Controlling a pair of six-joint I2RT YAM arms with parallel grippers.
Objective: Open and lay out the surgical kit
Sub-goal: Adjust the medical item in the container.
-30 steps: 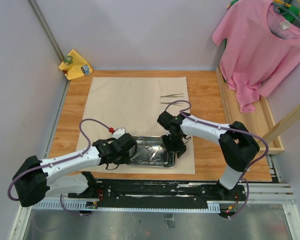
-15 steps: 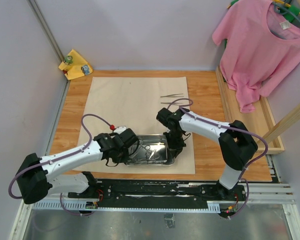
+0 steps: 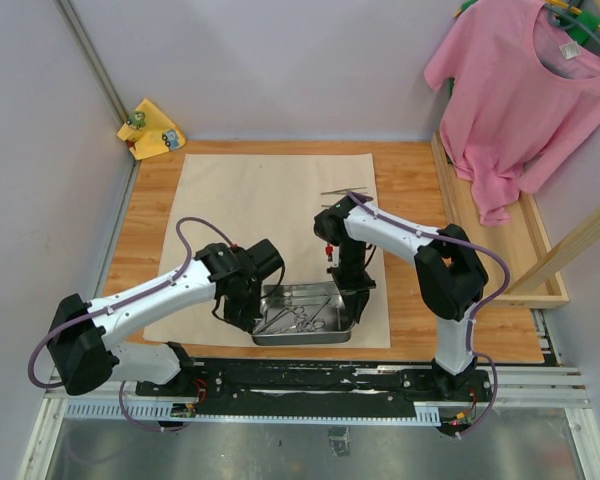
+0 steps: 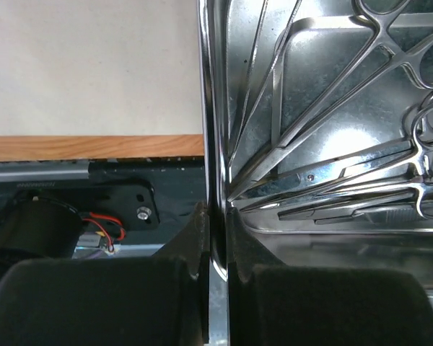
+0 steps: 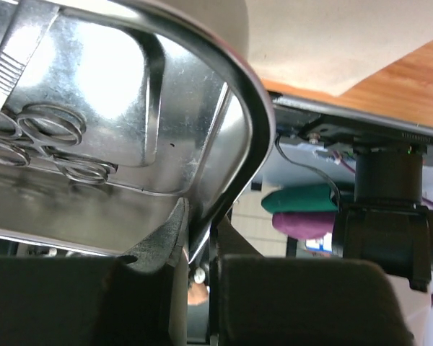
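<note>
– Lifting the tray [image 3: 300, 340], is that the step in hand?
– So it is judged. Its left rim is pinched tight in the left jaws and its right rim in the right jaws, above the near edge of the cloth [image 3: 250, 200].
– What is called for next?
– A level carry, so that the forceps [image 3: 302, 318] are kept inside.

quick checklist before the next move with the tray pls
1. left gripper shut on the steel tray rim: ok
2. right gripper shut on the opposite rim: ok
3. forceps lying inside the tray: ok
4. tray held level: cannot tell
5. beige cloth spread flat on the table: ok
6. two tweezers on the cloth, apart from the tray: ok
</note>
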